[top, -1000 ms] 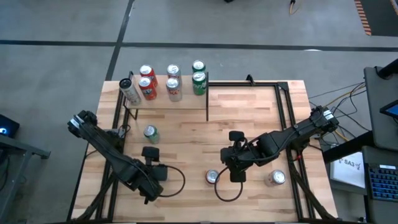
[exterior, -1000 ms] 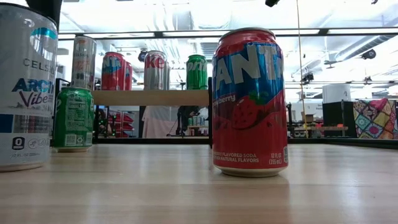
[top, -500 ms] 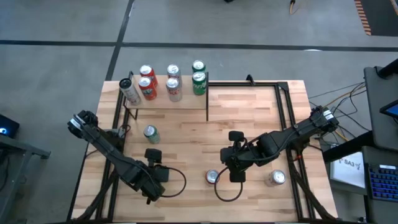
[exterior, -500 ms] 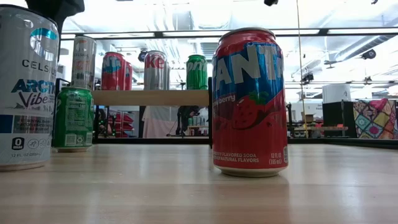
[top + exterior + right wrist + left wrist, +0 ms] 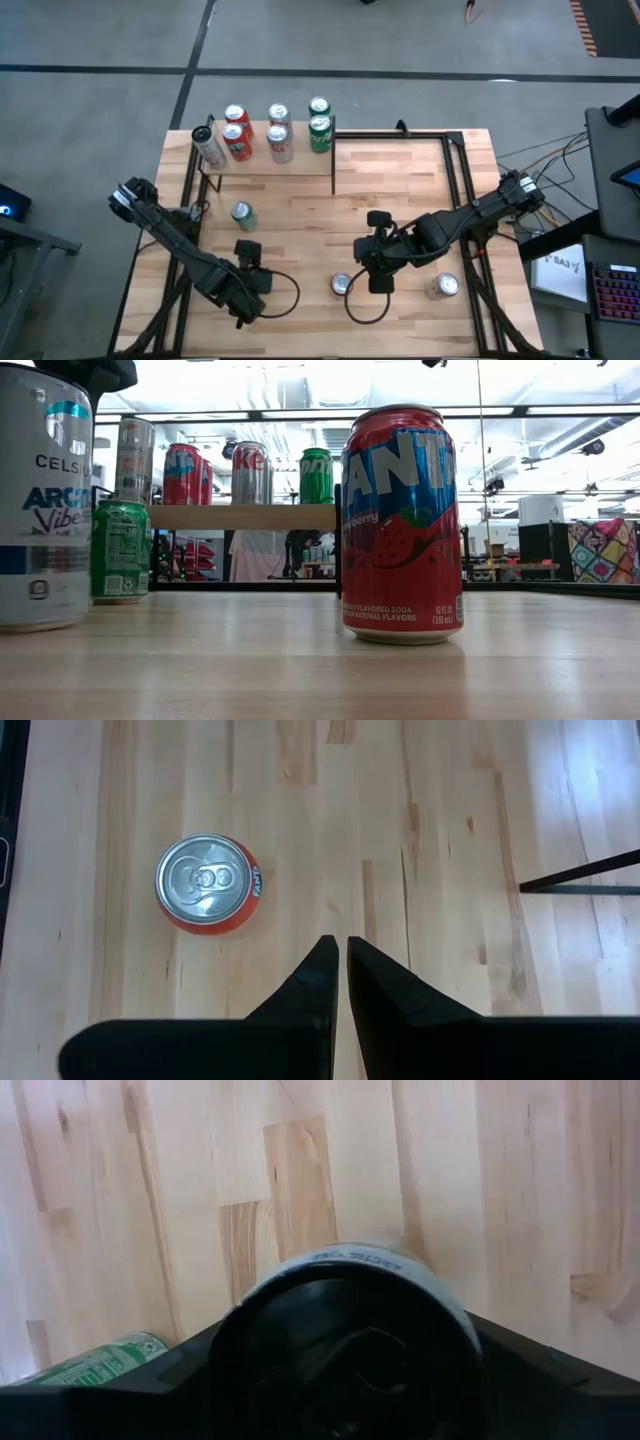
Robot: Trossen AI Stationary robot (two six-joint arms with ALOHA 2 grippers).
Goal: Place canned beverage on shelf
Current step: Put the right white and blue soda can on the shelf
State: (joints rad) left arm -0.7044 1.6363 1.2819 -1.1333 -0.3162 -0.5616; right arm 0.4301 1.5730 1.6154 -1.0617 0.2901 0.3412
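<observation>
The left gripper (image 5: 247, 254) has been lowered around a white Celsius can (image 5: 40, 500), which stands between its fingers, rotated slightly from a moment ago; whether it is gripped cannot be told. The shelf (image 5: 270, 165), bearing seven cans, lies well beyond. The right gripper (image 5: 342, 948), shut and empty, is unmoved beside a red can (image 5: 207, 884).

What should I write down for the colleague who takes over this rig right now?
Left gripper: down over the upright white can on the table's left side; grip not confirmed.
Right gripper: shut, empty, above the table beside the red can.
Done: several cans stand on the shelf.
Left: white can, green can, red can and one more can are on the table, not yet shelved.
</observation>
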